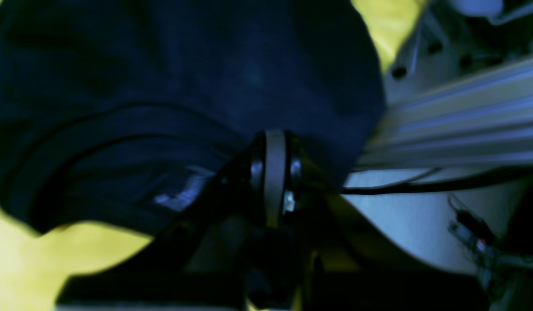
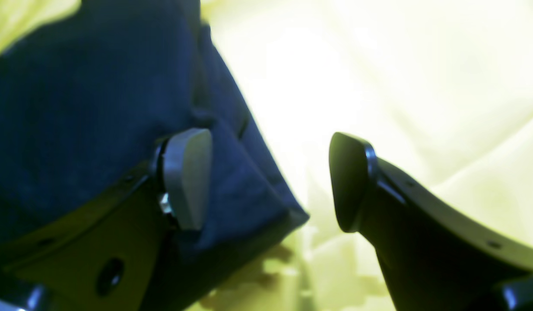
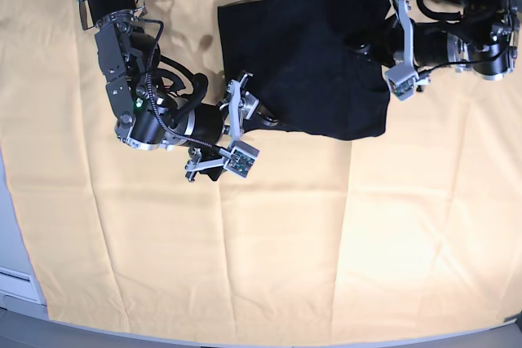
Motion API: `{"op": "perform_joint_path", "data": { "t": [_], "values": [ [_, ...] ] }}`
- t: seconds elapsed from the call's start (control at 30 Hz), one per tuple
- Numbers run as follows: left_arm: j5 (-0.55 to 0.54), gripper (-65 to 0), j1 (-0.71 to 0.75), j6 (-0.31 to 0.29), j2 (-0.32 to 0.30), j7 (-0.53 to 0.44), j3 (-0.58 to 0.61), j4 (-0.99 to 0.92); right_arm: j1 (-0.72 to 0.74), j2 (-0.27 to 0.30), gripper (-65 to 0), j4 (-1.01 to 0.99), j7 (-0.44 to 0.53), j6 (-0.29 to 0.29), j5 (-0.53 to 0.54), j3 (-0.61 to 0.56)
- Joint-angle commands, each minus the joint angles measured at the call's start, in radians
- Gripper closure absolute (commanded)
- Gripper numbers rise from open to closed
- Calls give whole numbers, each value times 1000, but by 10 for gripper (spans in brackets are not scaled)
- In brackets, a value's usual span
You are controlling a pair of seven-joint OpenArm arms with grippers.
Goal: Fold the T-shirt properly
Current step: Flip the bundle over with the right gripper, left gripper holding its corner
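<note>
Left wrist view: T-shirt (image 1: 163,99), black, fills frame from 9 to 1 o'clock, bunched in folds. Left jaws (image 1: 275,172) clenched, pads pressed together w/ fabric running straight into the tips; reads as grasping a pinch of shirt edge. Yellow cloth (image 1: 29,263) shows at 7 o'clock & a strip at 1 o'clock. Metal rail (image 1: 456,125) at 3 o'clock.

Right wrist view: Right jaws (image 2: 271,181) released, spread wide. Shirt corner reaches into the gap from 9 o'clock; near pad (image 2: 186,177) sits over fabric, far pad over bare yellow cloth. Shirt corner between pads. Hem line runs approx 12 to 6 o'clock, ending in a corner by the gap's low side.

Base view: Shirt (image 3: 310,63) lies at 12–1 o'clock of the counter, on yellow cloth (image 3: 269,242), partly folded, long axis approx 9–3. Right arm at the shirt's 7 o'clock corner, jaws just beside it. Left arm at shirt's 3 o'clock edge, upper part, touching.

Key relation, judged: shirt corner already sits between right pads before shutting; right arm nearer that corner.
</note>
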Motion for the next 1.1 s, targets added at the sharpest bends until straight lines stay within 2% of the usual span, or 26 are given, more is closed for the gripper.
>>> {"op": "perform_joint_path", "data": {
  "t": [0.0,0.17,0.3,0.4,0.57,0.7,0.83,1.03,1.07],
  "values": [
    [3,0,-5,-8,-16,-4,3,26,19,8,-437,-6,16,3,5,5],
    [60,0,11,-8,-16,-4,10,35,19,8,-437,-79,-24,5,29,5],
    [62,0,48,-8,-16,-5,10,35,22,7,-437,-90,-174,31,237,5],
    [60,0,53,-8,-16,-8,10,35,34,7,-437,-90,-207,31,367,5],
    [59,0,61,-8,-16,-9,9,35,26,7,-437,-90,-249,31,456,5],
    [60,0,61,-8,-16,-13,9,35,25,7,-427,-90,-257,31,452,5],
    [60,0,61,-8,-16,-13,9,35,25,7,-309,-90,-256,31,451,5],
    [60,0,61,-8,-16,-13,9,35,27,7,-14,-90,-255,31,451,5],
    [60,0,61,-8,-16,-13,9,35,28,7,0,-90,-255,31,451,5]
  ]
}}
